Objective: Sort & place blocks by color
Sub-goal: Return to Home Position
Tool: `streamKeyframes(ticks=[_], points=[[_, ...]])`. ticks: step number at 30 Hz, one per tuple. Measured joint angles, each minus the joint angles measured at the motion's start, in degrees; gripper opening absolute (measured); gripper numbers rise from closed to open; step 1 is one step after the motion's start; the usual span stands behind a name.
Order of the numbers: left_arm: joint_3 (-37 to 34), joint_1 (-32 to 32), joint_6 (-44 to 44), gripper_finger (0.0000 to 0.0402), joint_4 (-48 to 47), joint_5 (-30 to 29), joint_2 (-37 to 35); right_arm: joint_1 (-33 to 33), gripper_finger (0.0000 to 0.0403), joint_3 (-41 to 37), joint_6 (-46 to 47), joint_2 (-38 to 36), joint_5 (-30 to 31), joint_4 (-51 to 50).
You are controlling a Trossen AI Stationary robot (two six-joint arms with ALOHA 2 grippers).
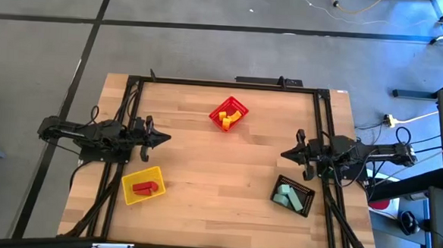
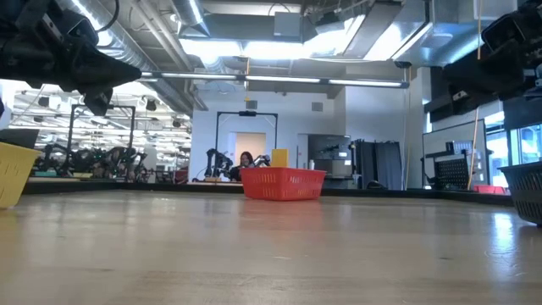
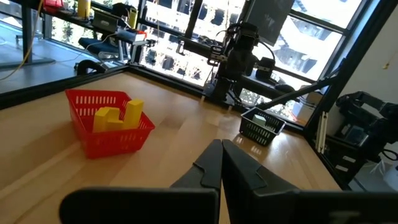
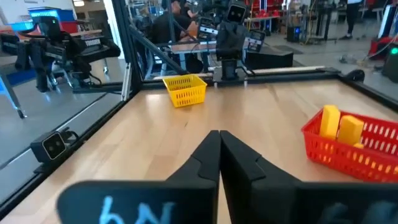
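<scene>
Yellow blocks (image 1: 226, 120) lie in the red bin (image 1: 238, 106) near the table's far edge; the left wrist view shows them (image 3: 118, 116) standing inside it. Red blocks (image 1: 147, 187) lie in the yellow bin (image 1: 130, 193) at the near left. Pale mint blocks (image 1: 286, 196) lie in the black bin (image 1: 306, 191) at the near right. My left gripper (image 1: 167, 139) hovers shut at the table's left side, just beyond the yellow bin. My right gripper (image 1: 284, 153) hovers shut at the right side, just beyond the black bin. Neither touches anything.
A black frame (image 1: 231, 84) runs along the table's far, left and right edges. Bare wood (image 1: 219, 169) stretches between the three bins. Beyond the far edge the low view shows a person (image 2: 246, 161) seated in the room.
</scene>
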Motion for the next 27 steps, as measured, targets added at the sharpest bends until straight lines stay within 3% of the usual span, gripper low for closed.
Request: streamKeyframes(ticks=[27], points=[[0.00,0.00,0.00,0.0000,-0.01,0.13,0.00,0.00,0.0020,0.04,-0.06,-0.02,-0.07,0.01]])
